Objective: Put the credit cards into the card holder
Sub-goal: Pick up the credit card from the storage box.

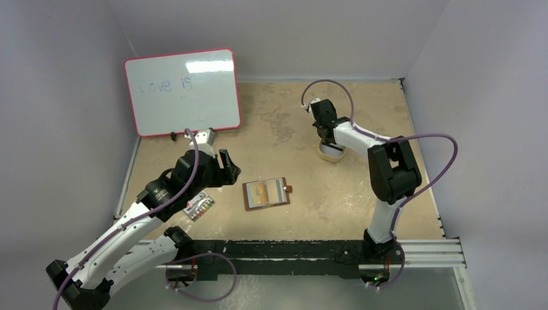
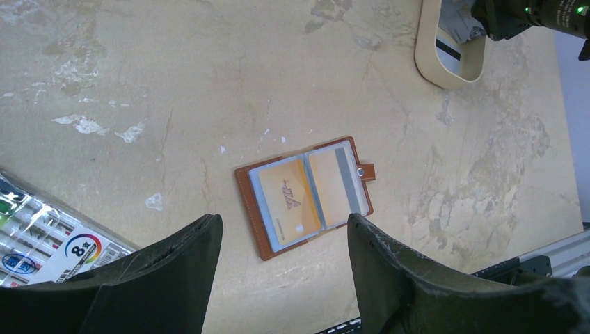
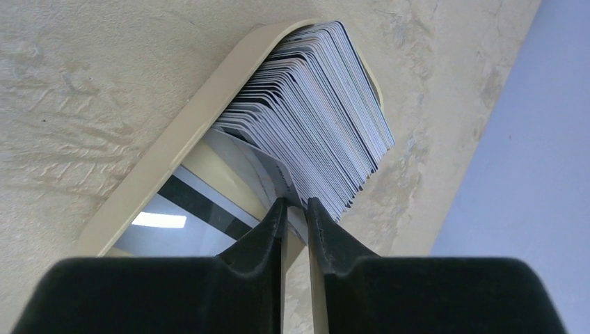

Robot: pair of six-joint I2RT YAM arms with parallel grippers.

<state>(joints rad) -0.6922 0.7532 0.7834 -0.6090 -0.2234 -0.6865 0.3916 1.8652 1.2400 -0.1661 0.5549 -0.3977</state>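
Right gripper pinches the exposed edge of one of the credit cards packed on edge in the tin, likely light, stiff and slippery, best held there; left gripper, fingers spread, hangs over the open card holder.

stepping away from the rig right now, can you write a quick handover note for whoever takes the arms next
Left gripper: open and empty, hovering over the card holder, which lies opened flat on the table.
Right gripper: closed on the front card of the stack of credit cards standing in the tan tin.
Done: the holder's sleeves already show a gold card and a striped card.
Left: lift the pinched card out, carry it to the holder and slot it in; a thick stack in the tin is yet to go.
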